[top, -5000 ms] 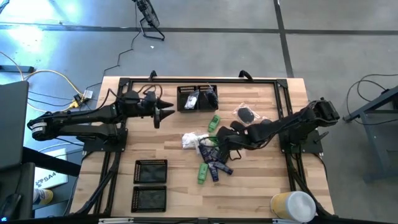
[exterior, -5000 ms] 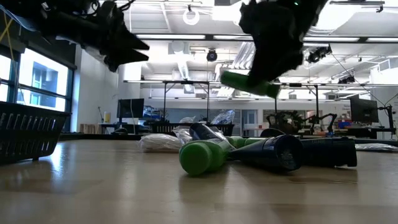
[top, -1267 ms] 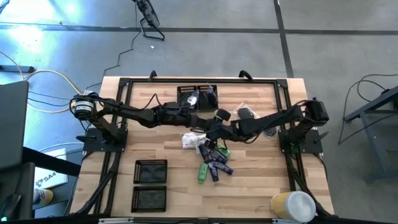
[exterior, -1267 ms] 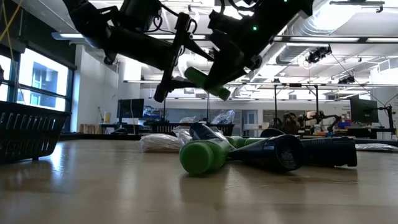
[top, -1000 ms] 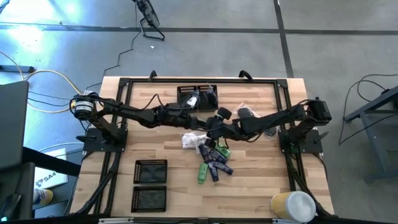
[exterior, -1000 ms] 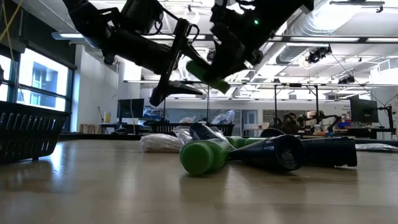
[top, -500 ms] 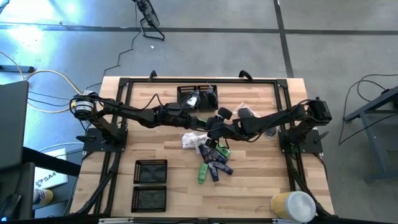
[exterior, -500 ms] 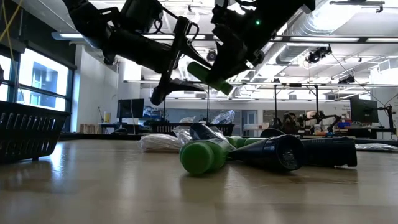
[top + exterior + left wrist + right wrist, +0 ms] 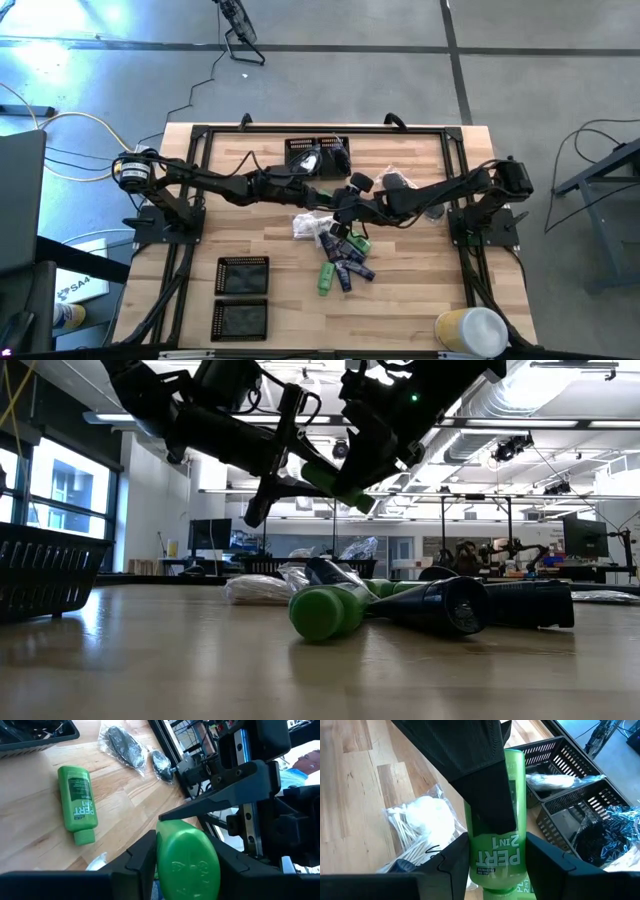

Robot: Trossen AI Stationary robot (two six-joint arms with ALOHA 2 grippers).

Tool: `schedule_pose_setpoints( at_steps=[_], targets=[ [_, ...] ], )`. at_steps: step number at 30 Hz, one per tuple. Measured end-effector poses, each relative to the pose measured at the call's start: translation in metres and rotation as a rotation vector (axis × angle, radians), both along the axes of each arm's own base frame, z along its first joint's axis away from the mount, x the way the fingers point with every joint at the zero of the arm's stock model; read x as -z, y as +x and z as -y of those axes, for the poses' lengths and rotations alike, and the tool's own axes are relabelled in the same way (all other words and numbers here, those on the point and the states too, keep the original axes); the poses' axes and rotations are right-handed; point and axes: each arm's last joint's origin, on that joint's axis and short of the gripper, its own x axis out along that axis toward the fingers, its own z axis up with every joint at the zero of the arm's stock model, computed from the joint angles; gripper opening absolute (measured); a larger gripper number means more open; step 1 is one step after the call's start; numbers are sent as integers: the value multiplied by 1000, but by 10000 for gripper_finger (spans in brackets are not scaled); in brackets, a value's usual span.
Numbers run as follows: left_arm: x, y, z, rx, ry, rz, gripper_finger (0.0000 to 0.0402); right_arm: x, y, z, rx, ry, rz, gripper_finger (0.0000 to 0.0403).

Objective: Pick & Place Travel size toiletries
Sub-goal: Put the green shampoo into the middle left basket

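Observation:
A bright green tube (image 9: pixel 335 482) hangs tilted in mid-air above the table's middle, between my two arms. My left gripper (image 9: pixel 186 862) reaches in from the table's left and is shut on one end of it. My right gripper (image 9: pixel 496 862) comes from the right and is shut on the other end. On the table below lie another green tube (image 9: pixel 77 802), a bag of white swabs (image 9: pixel 425 827), and a pile of green and dark navy tubes (image 9: pixel 340 262). Dark round pieces in clear bags (image 9: pixel 125 745) lie farther off. My left gripper pinches the green tube's end (image 9: pixel 187 857) between its two fingers, one on each side. It comes roughly level from the table's left, and the fingers (image 9: pixel 485 795) lie along the tube. The tube is clear of the table. My right gripper pinches the tube's other end (image 9: pixel 495 855) between its two fingers, near the printed label. It slants down from the table's right. The tube is lifted clear and tilted, its lower end toward the right in the low view.
A black mesh tray pair (image 9: pixel 318 157) with items inside stands at the far middle. Two more mesh trays (image 9: pixel 243 275) (image 9: pixel 240 318) sit at the near left. A yellow cup (image 9: pixel 470 330) stands at the near right corner. Black frame rails (image 9: pixel 195 200) run along the table's sides.
My left gripper has shut on the green tube's end, its fingers drawing in from wide apart. Both arms have moved, and the tube has moved through the air with my right gripper.

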Motion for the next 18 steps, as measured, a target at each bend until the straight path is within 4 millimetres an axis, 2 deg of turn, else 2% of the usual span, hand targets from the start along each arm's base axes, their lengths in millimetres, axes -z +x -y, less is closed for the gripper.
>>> schedule_pose_setpoints(
  at_steps=[18],
  targets=[
    [0, 0, 0, 1, -4, -3, 127, 0, 0, 0, -2, 0, 1, 165]
  ],
)
